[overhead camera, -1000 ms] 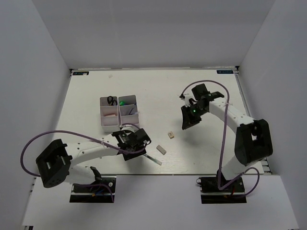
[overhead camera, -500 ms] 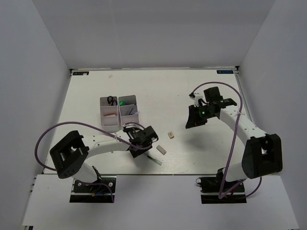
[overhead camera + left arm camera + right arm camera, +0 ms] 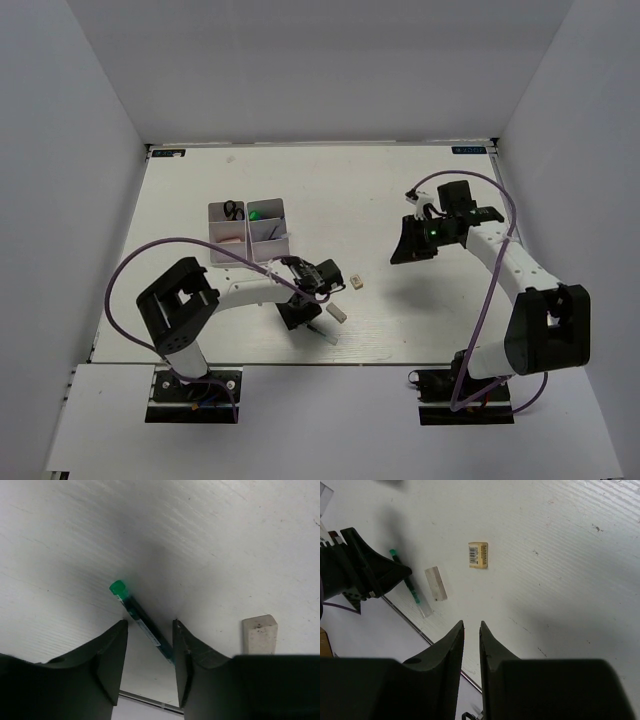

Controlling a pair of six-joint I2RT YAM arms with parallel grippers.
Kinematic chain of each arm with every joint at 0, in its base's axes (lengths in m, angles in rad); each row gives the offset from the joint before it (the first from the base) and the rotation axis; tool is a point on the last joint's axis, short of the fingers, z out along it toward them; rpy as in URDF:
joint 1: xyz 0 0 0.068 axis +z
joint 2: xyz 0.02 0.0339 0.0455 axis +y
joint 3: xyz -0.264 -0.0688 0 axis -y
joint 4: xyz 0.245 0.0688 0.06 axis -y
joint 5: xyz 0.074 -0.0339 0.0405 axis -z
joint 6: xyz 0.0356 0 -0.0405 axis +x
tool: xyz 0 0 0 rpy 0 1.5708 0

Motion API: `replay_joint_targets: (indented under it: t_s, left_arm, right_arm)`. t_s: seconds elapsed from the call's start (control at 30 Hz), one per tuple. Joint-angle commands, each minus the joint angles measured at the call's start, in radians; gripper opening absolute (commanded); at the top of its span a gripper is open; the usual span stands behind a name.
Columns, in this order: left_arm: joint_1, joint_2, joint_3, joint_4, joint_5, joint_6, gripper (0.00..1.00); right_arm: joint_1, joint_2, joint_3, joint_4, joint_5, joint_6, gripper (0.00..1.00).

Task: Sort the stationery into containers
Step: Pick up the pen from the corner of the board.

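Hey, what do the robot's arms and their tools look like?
The left arm and right arm share white tubular links and bulky black joint housings. A purple cable loops along each. The left tool and right tool each have two dark, wedge-shaped fingers. A small green light glows by the right wrist.

- pen (image 3: 142,623): green cap, dark teal barrel, white label
- block eraser (image 3: 260,634), right of the pen: off-white with dark specks
- barcode eraser (image 3: 478,555), beyond the pen: beige-yellow, black barcode on white
- table (image 3: 225,540): white, faintly streaked
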Motion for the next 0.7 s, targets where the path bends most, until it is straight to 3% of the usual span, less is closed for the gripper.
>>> replay_joint_targets:
  t_s: [0.0,0.07,0.1,0.23,0.37,0.43,0.5,0.57,0.6,0.63,0.67]
  left_arm:
    - [-0.013,0.017,-0.003,-0.021,0.045,-0.027,0.5]
    - [-0.016,0.017,-0.019,0.005,0.052,-0.027,0.42]
    - [-0.019,0.016,-0.036,0.006,0.063,-0.028,0.32]
    - [-0.022,-0.006,-0.057,0.032,0.069,-0.001,0.06]
    - [-0.053,-0.095,0.053,-0.029,-0.01,0.133,0.0]
    - [-0.074,-0.157,0.181,-0.106,-0.104,0.246,0.0]
    - [-0.082,-0.188,0.251,-0.194,-0.217,0.311,0.0]
    - [-0.087,-0.246,0.393,-0.236,-0.274,0.429,0.0]
    - [-0.085,-0.272,0.444,-0.26,-0.331,0.459,0.0]
    - [-0.073,-0.305,0.461,-0.262,-0.389,0.536,0.0]
    - [-0.07,-0.317,0.501,-0.258,-0.438,0.62,0.0]
  right_arm:
    - [-0.024,-0.038,-0.007,0.02,-0.047,0.019,0.22]
    - [-0.031,-0.041,-0.009,0.02,-0.062,0.022,0.22]
    - [-0.037,-0.041,-0.012,0.019,-0.065,0.022,0.22]
    - [-0.047,-0.041,-0.015,0.015,-0.093,0.016,0.26]
    - [-0.057,-0.04,-0.011,-0.006,-0.143,-0.021,0.69]
    - [-0.059,-0.04,-0.007,-0.014,-0.151,-0.068,0.71]
    - [-0.06,-0.041,-0.006,-0.026,-0.174,-0.093,0.61]
    - [-0.059,-0.048,-0.007,-0.034,-0.188,-0.113,0.43]
    - [-0.059,-0.051,-0.009,-0.034,-0.191,-0.122,0.18]
    - [-0.059,-0.055,-0.012,-0.029,-0.195,-0.127,0.05]
    - [-0.059,-0.064,-0.012,-0.027,-0.197,-0.136,0.0]
